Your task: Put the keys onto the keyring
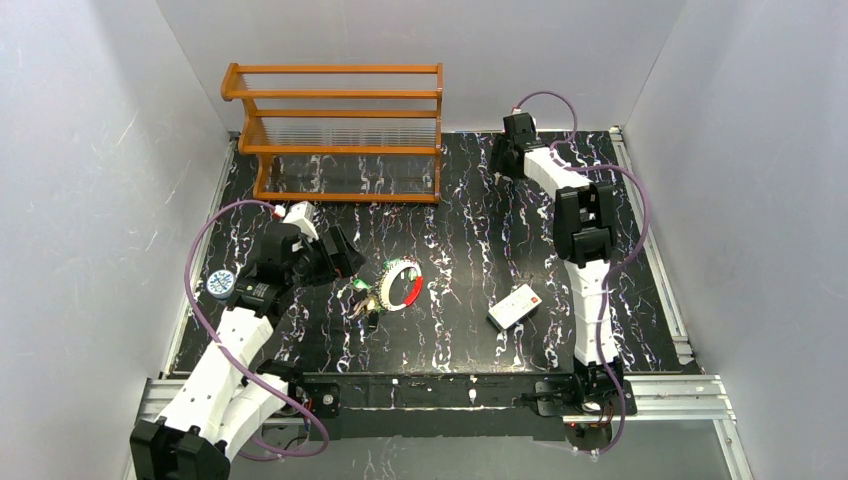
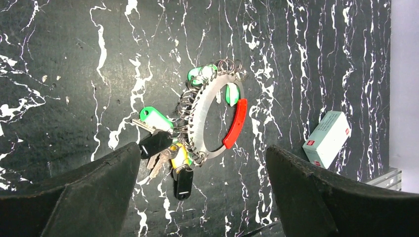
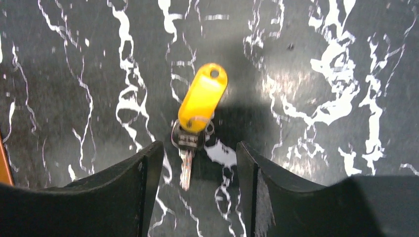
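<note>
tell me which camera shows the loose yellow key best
Right wrist view: the loose yellow key lies large mid-frame, its tag, small ring and blade all clear. In the top external view I cannot make it out. The left wrist view shows only the keyring, not this key.

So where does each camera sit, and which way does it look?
Top external: above and behind, looking down on the table; left arm and right arm show.
Left wrist: left arm, facing down at keyring and white box; own jaws below.
Right wrist: right arm, facing down at yellow key; own jaws flank it.
Shared: top and left wrist both show keyring and box.
</note>
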You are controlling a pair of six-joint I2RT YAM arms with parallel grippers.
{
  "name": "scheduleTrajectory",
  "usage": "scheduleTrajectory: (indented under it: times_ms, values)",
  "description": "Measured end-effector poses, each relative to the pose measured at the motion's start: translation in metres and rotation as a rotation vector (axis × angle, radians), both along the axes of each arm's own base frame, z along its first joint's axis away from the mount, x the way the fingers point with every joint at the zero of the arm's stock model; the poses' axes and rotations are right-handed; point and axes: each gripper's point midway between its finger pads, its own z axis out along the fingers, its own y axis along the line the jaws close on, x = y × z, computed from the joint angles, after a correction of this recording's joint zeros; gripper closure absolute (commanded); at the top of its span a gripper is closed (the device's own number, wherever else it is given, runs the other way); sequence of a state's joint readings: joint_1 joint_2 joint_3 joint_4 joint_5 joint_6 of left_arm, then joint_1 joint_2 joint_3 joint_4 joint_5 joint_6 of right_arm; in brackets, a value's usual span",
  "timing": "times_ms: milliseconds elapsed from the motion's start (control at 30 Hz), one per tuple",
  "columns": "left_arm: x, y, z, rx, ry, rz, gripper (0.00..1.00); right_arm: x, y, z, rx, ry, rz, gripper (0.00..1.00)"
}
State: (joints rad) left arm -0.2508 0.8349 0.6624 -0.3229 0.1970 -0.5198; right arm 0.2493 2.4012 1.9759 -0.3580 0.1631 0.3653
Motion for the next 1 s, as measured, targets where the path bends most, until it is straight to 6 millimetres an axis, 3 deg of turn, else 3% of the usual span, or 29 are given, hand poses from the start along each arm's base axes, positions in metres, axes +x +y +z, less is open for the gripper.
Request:
scheduleTrajectory:
  times_ms: [233,600,700,800,1000]
  values:
    - [-0.006,0.002,-0.002,0.012,0.015,-0.002,0.04,0.023,-0.005,-0.002,-0.061,-0.043,-0.015,0.46]
    - [-0.01,0.004,-0.007,0.025,0.035,-0.004,0.05,0.023,0.006,-0.004,-0.159,-0.068,0.024,0.58]
    - [-0.012,0.005,-0.008,0.027,0.044,-0.004,0.05,0.022,0.012,-0.006,-0.169,-0.083,0.034,0.66]
    - [-0.014,0.005,-0.008,0.027,0.045,-0.003,0.05,0.016,0.014,-0.005,-0.168,-0.096,0.038,0.75]
    - [-0.014,0.006,-0.004,0.023,0.034,0.003,0.05,-0.016,0.018,-0.006,-0.166,-0.065,0.073,0.81]
